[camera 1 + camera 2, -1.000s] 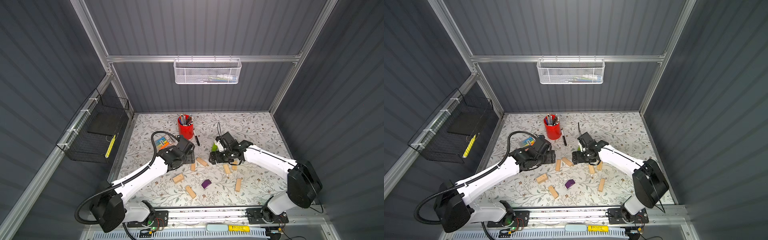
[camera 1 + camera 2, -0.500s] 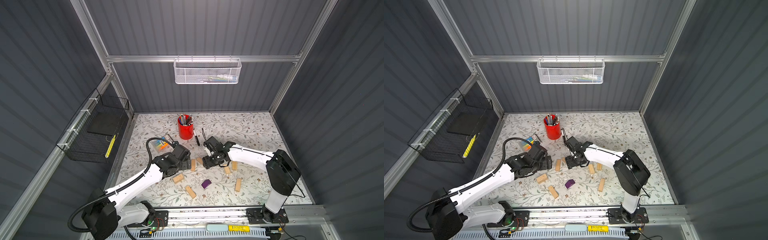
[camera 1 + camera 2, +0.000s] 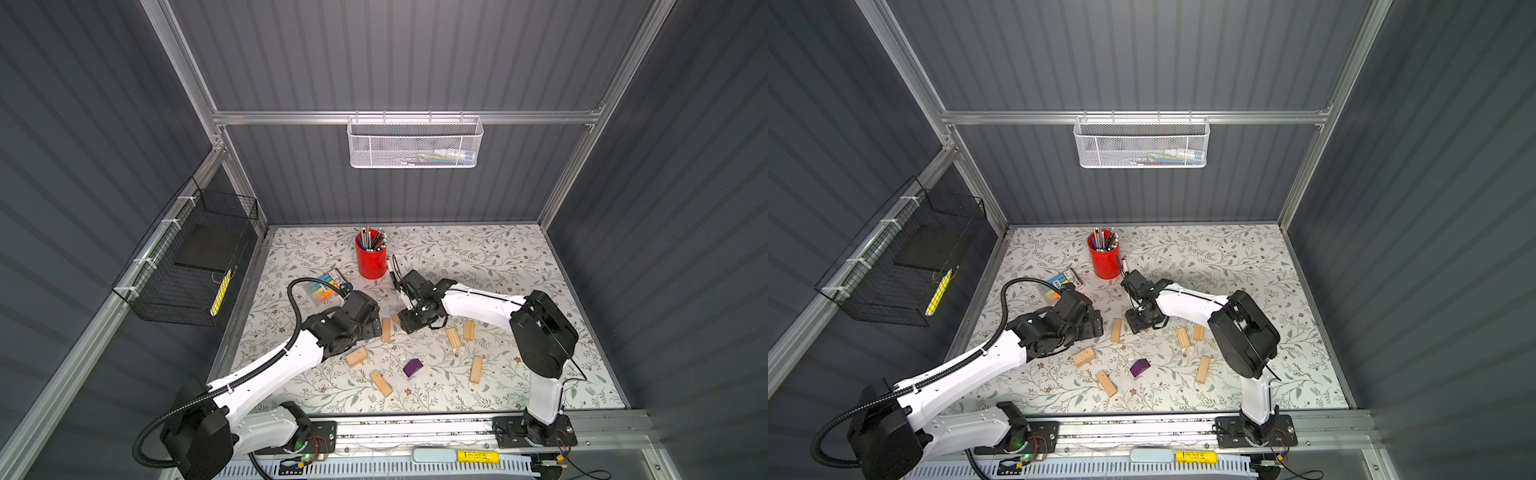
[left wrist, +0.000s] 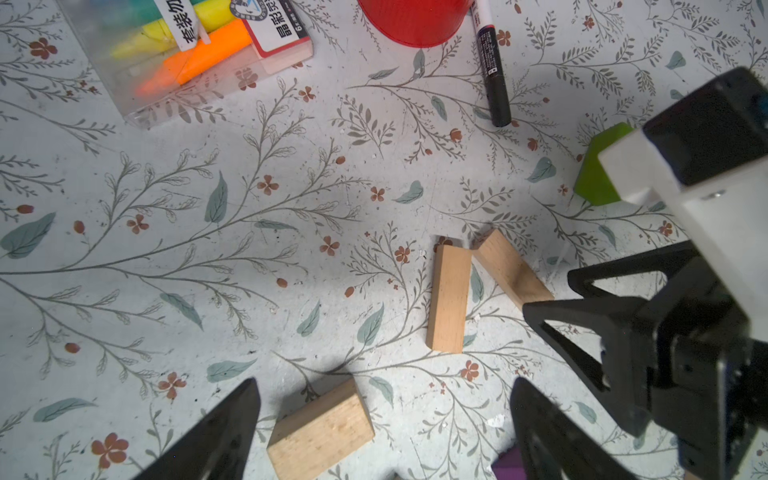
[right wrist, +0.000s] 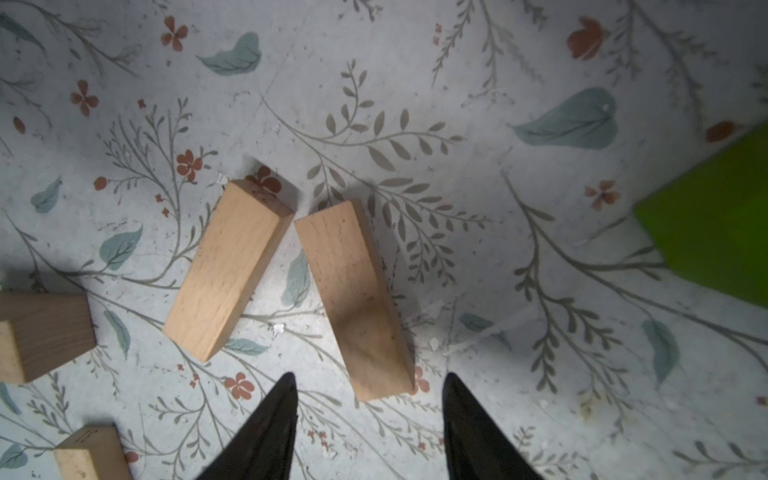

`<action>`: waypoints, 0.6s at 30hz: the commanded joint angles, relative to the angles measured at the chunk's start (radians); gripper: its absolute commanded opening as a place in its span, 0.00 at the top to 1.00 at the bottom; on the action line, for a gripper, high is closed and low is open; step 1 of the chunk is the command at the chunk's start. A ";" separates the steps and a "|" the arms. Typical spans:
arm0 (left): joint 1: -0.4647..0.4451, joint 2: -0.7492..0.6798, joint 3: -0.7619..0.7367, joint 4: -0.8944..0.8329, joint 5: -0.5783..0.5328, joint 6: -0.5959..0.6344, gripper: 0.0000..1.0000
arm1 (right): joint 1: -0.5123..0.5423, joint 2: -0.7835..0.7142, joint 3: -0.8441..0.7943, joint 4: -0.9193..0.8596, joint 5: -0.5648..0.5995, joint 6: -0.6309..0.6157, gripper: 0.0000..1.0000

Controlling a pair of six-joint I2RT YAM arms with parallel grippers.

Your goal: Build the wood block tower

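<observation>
Left pincer (image 4: 384, 382) spread wide, right pincer (image 5: 370, 378) part-spread, tips flanking the end of one wood block (image 5: 353, 291).

Enclosure of grey ribbed walls (image 3: 415, 62), aluminium cross rail (image 3: 291, 117) carrying a white mesh basket (image 3: 415, 145), floral-patterned desk (image 3: 478, 257), and black wire basket (image 3: 187, 266) on the wall nearest the left hand (image 3: 372, 327).

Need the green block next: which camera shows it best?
Left wrist view: the green block shows two faces, one corner behind the right arm. Right wrist view crops it; in both top views the arm covers it.
</observation>
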 commanded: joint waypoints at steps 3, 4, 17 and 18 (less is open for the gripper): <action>0.001 -0.007 -0.012 -0.008 -0.026 -0.024 0.05 | 0.007 0.038 0.043 -0.011 -0.006 -0.025 0.49; 0.001 -0.004 -0.009 -0.010 -0.026 -0.024 0.05 | 0.007 0.048 0.052 -0.019 -0.007 -0.030 0.50; 0.003 -0.001 -0.010 -0.021 -0.041 -0.027 0.05 | 0.007 0.098 0.088 -0.015 -0.032 -0.047 0.61; 0.003 -0.002 -0.011 -0.020 -0.043 -0.027 0.05 | 0.007 0.101 0.089 -0.014 -0.028 -0.045 0.61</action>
